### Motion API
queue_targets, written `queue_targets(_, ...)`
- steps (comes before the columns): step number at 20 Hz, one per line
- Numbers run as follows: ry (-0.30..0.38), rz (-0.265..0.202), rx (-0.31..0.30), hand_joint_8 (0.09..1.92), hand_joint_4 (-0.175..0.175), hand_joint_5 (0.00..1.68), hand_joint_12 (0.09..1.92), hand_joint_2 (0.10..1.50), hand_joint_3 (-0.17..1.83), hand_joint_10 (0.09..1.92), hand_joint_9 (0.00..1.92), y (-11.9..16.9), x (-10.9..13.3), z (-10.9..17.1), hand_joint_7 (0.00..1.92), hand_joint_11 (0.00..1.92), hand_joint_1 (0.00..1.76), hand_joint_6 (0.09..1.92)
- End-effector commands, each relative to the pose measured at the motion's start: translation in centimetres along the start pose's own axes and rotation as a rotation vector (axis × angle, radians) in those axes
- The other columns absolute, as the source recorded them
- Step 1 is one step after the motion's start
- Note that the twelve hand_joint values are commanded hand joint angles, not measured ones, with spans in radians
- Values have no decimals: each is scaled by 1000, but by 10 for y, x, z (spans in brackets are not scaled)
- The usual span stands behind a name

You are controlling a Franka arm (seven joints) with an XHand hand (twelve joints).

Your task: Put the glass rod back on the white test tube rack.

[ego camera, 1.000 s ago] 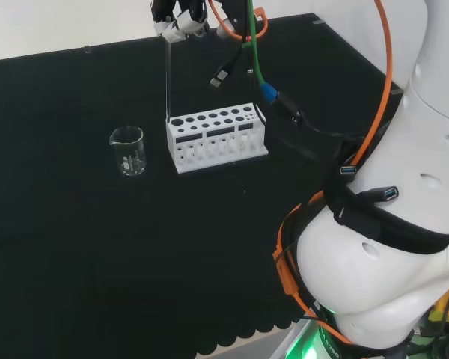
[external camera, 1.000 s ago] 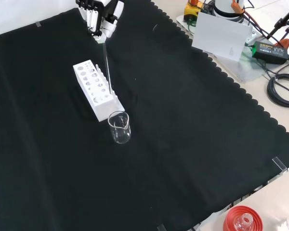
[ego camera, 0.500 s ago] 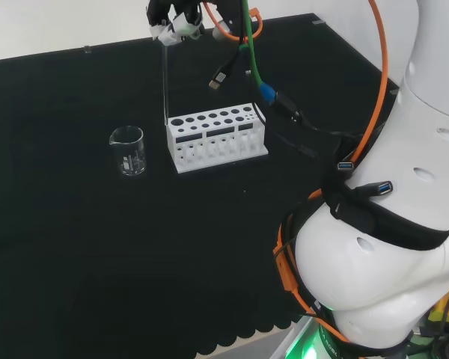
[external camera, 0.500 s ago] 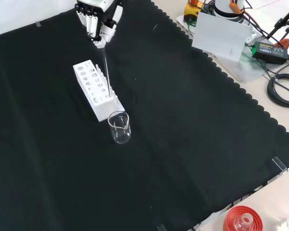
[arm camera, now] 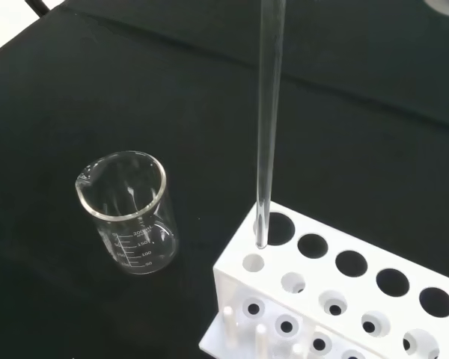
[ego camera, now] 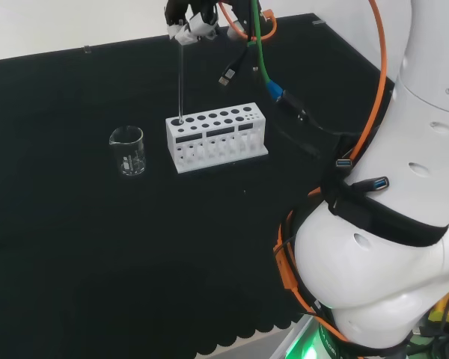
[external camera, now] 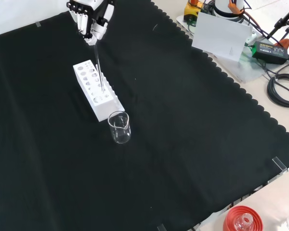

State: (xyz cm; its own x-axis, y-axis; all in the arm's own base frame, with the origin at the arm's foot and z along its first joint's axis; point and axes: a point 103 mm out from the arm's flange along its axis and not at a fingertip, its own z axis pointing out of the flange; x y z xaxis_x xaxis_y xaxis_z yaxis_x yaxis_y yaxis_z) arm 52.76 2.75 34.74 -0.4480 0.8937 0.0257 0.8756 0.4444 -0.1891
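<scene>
The hand [ego camera: 188, 16] [external camera: 90, 17] is shut on the top of a clear glass rod [ego camera: 181, 78] [external camera: 98, 62] [arm camera: 268, 127] that hangs upright. The rod's lower tip sits right at the large end hole of the white test tube rack [ego camera: 215, 139] [external camera: 97, 91] [arm camera: 337, 299], the hole nearest the beaker. In the wrist view the tip overlaps that hole's rim; how deep it reaches I cannot tell.
An empty clear glass beaker [ego camera: 127, 150] [external camera: 119, 127] [arm camera: 129, 212] stands on the black cloth close beside the rack's end. Orange and green cables [ego camera: 254, 45] hang by the hand. A red ribbed stand [external camera: 243, 219] with glassware sits at the cloth's near corner in the front view.
The hand has carried the rod sideways from beside the rack's end to over its end hole, moving right in the head view and left in the front view.
</scene>
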Motion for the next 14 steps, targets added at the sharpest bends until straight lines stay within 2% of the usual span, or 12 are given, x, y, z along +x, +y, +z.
queue_targets(1,-3,12,7,835,-175,1101,710,1129,-175,559,1671,-4,-9,-1,1147,1582,1293,818)
queue_targets(7,1,13,-11,835,-175,1101,710,1129,-175,559,1671,-10,-8,-1,1147,1583,1293,818)
queue_targets(14,-27,0,12,835,-175,1101,709,1129,-175,558,1671,-8,0,-3,1147,1583,1293,818)
